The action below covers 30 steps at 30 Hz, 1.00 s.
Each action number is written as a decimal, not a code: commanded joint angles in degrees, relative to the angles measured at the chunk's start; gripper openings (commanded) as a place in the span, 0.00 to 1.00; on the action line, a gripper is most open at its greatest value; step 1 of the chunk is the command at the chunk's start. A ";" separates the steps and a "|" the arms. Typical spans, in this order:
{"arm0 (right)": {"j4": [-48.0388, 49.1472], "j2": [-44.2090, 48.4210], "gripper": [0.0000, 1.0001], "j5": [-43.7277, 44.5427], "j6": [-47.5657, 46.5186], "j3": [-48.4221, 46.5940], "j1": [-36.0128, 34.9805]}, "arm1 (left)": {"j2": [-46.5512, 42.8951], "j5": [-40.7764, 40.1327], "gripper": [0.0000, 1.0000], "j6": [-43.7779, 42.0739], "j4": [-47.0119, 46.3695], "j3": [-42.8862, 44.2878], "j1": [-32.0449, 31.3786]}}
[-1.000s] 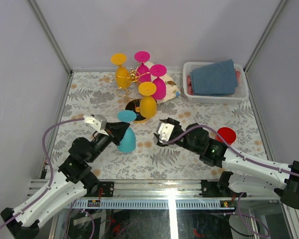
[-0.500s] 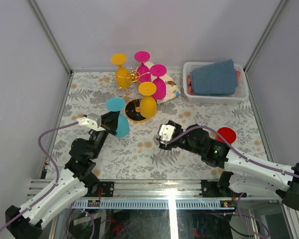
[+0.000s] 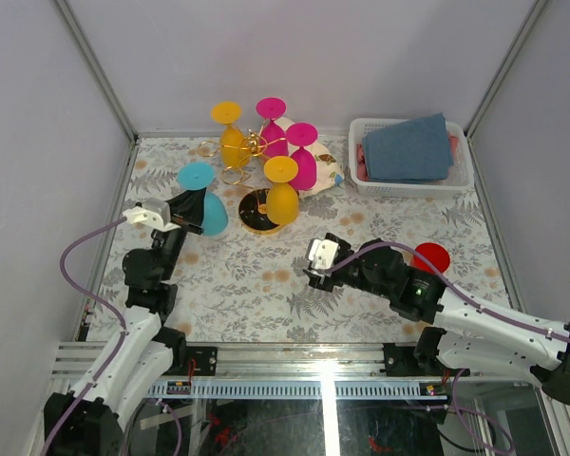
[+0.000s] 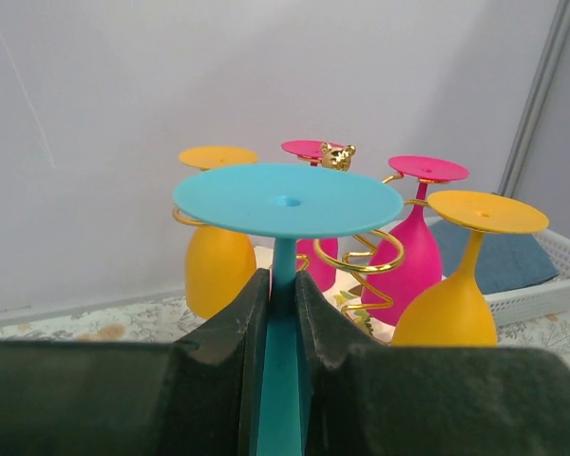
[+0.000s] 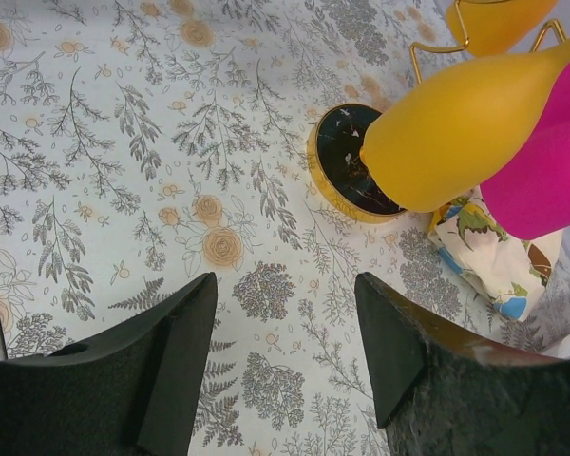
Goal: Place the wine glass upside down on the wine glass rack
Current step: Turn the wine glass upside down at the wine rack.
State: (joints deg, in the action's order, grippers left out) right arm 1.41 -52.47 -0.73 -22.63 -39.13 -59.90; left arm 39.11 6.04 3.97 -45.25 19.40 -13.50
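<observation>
Left gripper [image 3: 192,201] is nearly closed, pinching the stem of the blue wine glass [image 3: 213,217]. In the wrist view the jaws sit tight on either side of the stem, just under the foot.

Change over the last second: the glass has gone from low down in front of the wine glass rack [image 3: 255,144] to raised at the rack's left side, with the arm swung round after it. It is already inverted, foot up and bowl down, and the stem looks close to upright in the wrist view.

The blue foot now sits at about the same height as the feet of the yellow glasses [image 3: 282,201] and pink glasses [image 3: 303,166] already hanging on the rack. A bare gold loop [image 4: 370,252] shows just past the stem, to its right. Nothing blue is touching the wire yet.

My read is that the carry and lift are done and the insertion is next: slide the stem sideways into a free loop, then lower until the foot seats. The risks are clipping the yellow glass hanging nearest, or nudging the rack on its black base [image 3: 252,214].

Right gripper [image 5: 283,323] is well open and holds nothing. It has pulled back a little from the front of the rack towards the near edge, so it is out of the way. The wrist view looks across the table at the rack's base.
</observation>
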 commanded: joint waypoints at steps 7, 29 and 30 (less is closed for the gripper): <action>-1.14 -0.07 0.67 -2.29 1.38 -3.84 -0.31 | 9.56 29.18 0.00 15.76 -23.12 2.15 15.61; -2.24 1.46 0.68 -4.64 0.94 -2.85 -0.31 | 21.07 34.82 0.00 21.99 -32.27 3.60 18.10; -2.28 1.77 0.68 -4.70 0.86 -2.68 -0.35 | 22.12 35.00 0.00 22.57 -33.17 3.82 18.30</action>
State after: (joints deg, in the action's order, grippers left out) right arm -1.63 -52.66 -4.23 -21.41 -40.32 -59.90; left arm 59.13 40.12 24.62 -71.40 20.88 3.95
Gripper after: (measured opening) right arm 0.674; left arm 0.123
